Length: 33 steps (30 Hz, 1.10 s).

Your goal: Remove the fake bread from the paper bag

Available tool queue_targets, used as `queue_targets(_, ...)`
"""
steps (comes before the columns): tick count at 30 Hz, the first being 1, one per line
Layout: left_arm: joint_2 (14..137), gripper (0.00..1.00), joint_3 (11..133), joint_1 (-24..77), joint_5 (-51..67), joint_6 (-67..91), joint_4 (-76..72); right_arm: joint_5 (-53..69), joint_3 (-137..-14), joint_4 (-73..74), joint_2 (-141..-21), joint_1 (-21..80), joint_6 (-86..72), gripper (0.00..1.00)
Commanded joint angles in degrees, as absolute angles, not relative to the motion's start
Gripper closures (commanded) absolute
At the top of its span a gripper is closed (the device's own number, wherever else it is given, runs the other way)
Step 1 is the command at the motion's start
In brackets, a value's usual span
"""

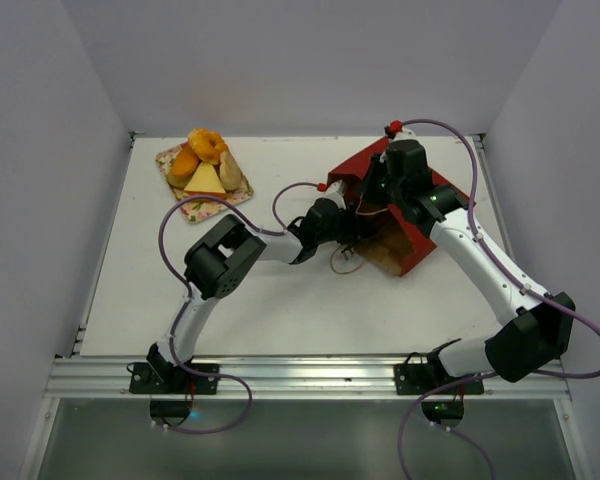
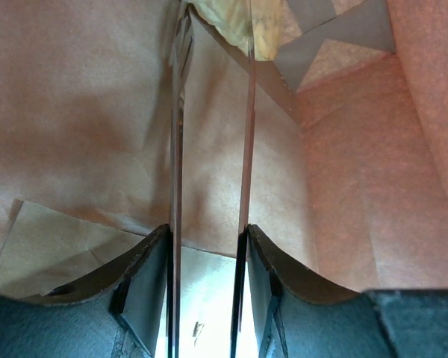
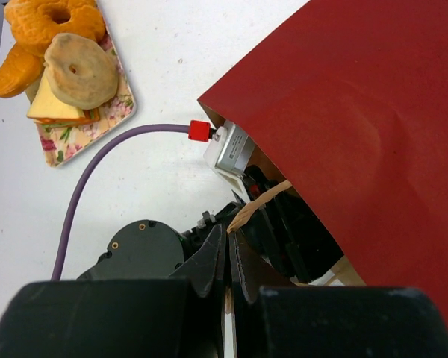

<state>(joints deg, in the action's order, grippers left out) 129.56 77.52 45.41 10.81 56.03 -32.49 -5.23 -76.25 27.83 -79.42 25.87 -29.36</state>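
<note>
The dark-red paper bag (image 1: 358,165) lies at the table's middle right with its mouth facing left. My left gripper (image 2: 218,15) is deep inside it, surrounded by the brown paper (image 2: 82,112). Its thin fingers (image 2: 176,149) stand apart, and a pale yellow piece of fake bread (image 2: 216,24) sits at their tips by the bag's bottom fold. I cannot tell whether they pinch it. My right gripper (image 3: 228,239) is shut on the bag's tan cord handle (image 3: 261,198) at the mouth, above the left wrist. More fake bread (image 1: 205,165) is piled on the floral tray (image 1: 170,160).
The tray (image 3: 112,112) stands at the far left of the table, holding an orange bun, a doughnut, a yellow wedge and tan rolls (image 3: 67,60). The left arm's purple cable (image 3: 119,145) loops over the white table between tray and bag. A second cord handle (image 1: 342,262) trails in front of the bag.
</note>
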Motion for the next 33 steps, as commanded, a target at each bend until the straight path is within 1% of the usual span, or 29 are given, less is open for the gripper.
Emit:
queue_targets(1,130.1,0.52,80.1,44.8,8.5,56.8,-31.6,-5.1,-76.5,26.5,-77.5,26.1,-29.0,1.0)
queue_targets(10,128.6,0.52,76.9,44.5,7.9,59.1,-33.5,-5.2,-76.0,25.8,-77.8,26.1,-29.1,1.0)
queue_targets(17,131.4,0.52,78.2,43.8,11.2,62.7,-38.4,-4.9,-75.8,25.8,-78.0,26.1,-29.2,1.0)
queue_targets(19,132.0,0.53,79.6,43.7,11.6,62.8,-38.3,-4.9,-75.8,25.8,-78.0,26.1,-29.2,1.0)
queue_targets(22,133.0,0.59,81.0,43.6,11.8,63.0,-38.3,-5.0,-75.5,25.8,-78.0,26.1,-29.1,1.0)
queue_targets(23,133.2,0.64,81.3,43.5,11.8,63.1,-38.2,-5.1,-75.3,25.6,-78.0,26.1,-29.1,1.0)
queue_targets(25,133.5,0.69,81.6,43.3,12.3,63.7,-39.3,-5.1,-75.2,25.6,-78.0,26.1,-29.1,1.0)
queue_targets(26,133.7,0.75,81.7,43.2,12.7,64.1,-39.7,-5.1,-75.1,25.6,-78.0,26.0,-29.2,1.0)
queue_targets(28,133.4,0.8,81.7,42.9,13.2,64.6,-40.4,-4.8,-74.9,25.8,-78.0,26.1,-29.2,1.0)
queue_targets(29,133.2,0.85,81.7,42.8,13.4,64.6,-40.6,-5.1,-74.7,25.8,-78.0,26.1,-29.1,1.0)
queue_targets(31,132.5,0.9,81.4,42.5,13.8,64.3,-40.7,-5.6,-74.5,25.8,-78.0,26.1,-28.8,1.0)
queue_targets(33,131.3,0.93,80.7,42.3,14.1,64.2,-40.8,-6.9,-74.4,25.8,-78.2,26.0,-28.5,1.0)
